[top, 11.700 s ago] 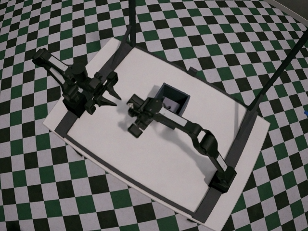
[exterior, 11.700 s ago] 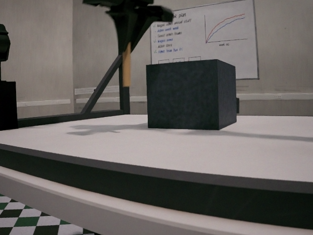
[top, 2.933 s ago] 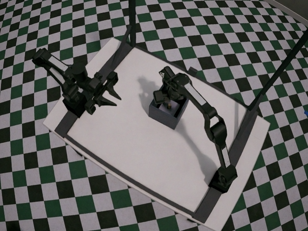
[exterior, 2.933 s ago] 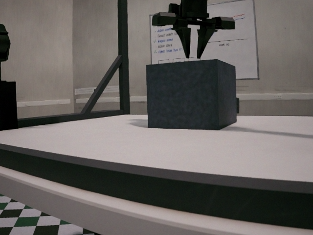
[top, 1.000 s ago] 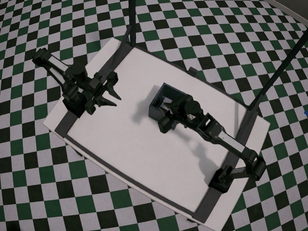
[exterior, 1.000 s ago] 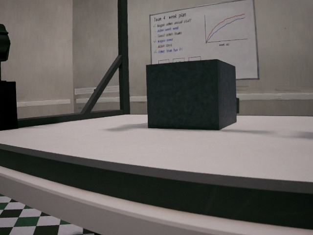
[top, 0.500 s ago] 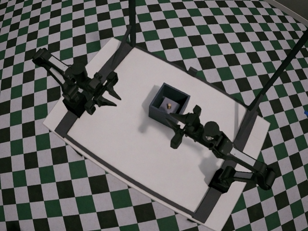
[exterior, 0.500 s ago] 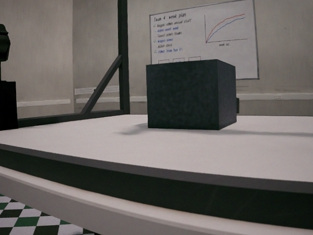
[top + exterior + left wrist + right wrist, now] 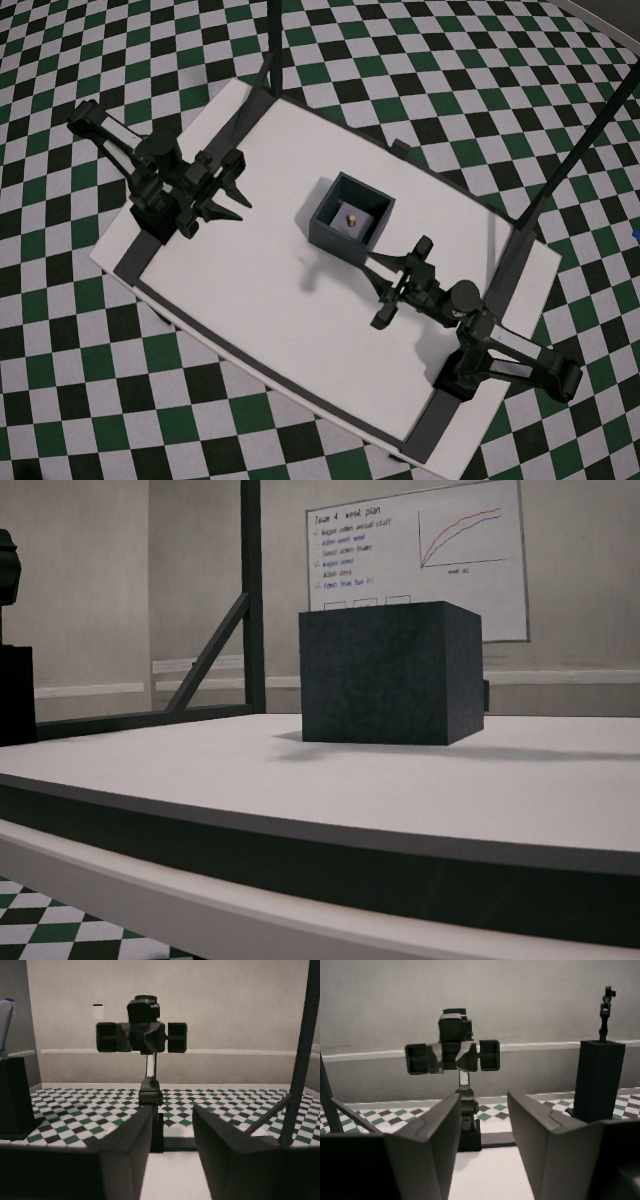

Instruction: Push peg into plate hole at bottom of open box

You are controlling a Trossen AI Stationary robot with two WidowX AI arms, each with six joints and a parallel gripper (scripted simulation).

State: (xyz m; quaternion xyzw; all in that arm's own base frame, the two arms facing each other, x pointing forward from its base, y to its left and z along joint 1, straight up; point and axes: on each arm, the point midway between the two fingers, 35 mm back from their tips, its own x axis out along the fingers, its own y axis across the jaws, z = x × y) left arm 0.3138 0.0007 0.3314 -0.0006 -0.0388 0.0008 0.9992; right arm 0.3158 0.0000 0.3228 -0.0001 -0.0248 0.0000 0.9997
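- The tan peg (image 9: 352, 220) stands near the middle of the pale plate (image 9: 342, 223) at the bottom of the open box (image 9: 336, 246) (image 9: 373, 676); its upper end shows above the plate, though how deep the rest sits cannot be told.
- The box, dark blue-gray and square, sits on the white table (image 9: 232, 289) (image 9: 330, 784), its walls hiding the peg and plate from the exterior view.
- The left gripper (image 9: 364, 259) (image 9: 172, 1112) (image 9: 447, 1064) is partly open with nothing between its fingers, its tips beside a corner of the box in the top view; whether they touch it cannot be told.
- Across the table, the right gripper (image 9: 246, 213) (image 9: 136, 1037) (image 9: 484, 1099), also partly open and holding nothing, hangs well apart from the box.
- The two arms face each other from opposite ends of the table, and each wrist view looks out between its own fingers at the other arm.
- A whiteboard (image 9: 465, 598) headed "Team 4 week plan" hangs on the wall behind the box, bearing a graph with one red and one blue curve.
- Green, black and pale checkered flooring (image 9: 67, 408) (image 9: 56, 932) surrounds the table.
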